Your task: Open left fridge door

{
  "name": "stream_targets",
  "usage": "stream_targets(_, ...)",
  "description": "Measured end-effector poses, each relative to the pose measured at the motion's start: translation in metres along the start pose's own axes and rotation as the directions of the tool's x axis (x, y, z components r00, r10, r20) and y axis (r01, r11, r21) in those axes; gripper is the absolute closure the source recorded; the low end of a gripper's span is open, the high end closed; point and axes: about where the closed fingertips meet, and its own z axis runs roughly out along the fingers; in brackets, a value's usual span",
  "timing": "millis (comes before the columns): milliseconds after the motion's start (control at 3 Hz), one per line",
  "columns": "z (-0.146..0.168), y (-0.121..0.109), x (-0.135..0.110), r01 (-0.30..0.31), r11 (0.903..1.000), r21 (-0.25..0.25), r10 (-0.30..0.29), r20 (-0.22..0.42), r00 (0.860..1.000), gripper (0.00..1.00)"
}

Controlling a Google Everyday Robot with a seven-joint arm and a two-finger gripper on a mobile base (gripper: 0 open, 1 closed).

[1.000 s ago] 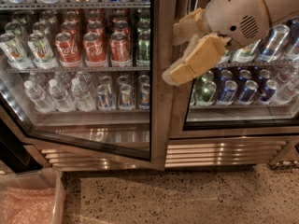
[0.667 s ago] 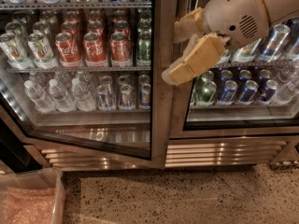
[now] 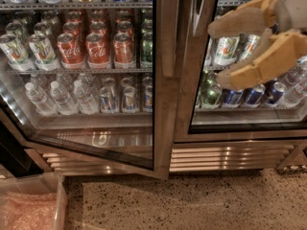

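Observation:
The left fridge door, glass in a brushed steel frame, stands ajar, its bottom edge swung out at an angle from the cabinet. Red cans and clear water bottles show through its pane. My gripper hangs at the upper right, in front of the right door's glass. Its two tan fingers are spread open and hold nothing. The gripper is to the right of the left door's steel edge and does not touch it.
The right glass door is closed, with green-white and blue cans behind it. A steel grille runs below the doors. A clear bin with pink contents sits on the speckled floor at the bottom left.
My gripper has moved to the right, off the centre post and over the right door's glass. The left door stays ajar.

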Motion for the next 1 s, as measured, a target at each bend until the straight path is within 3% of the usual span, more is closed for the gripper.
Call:
stream_targets(333,-0.042,0.012,0.0,0.006,0.9956,0.093,-0.008,0.021,1.0,0.27)
stream_targets(667,-0.067,0.009,0.009,-0.045,0.9849,0.167,0.04,0.033,0.999,0.08)
stream_targets(1000,-0.067,0.01,0.009,-0.045,0.9846,0.169,0.04,0.032,0.999,0.0)
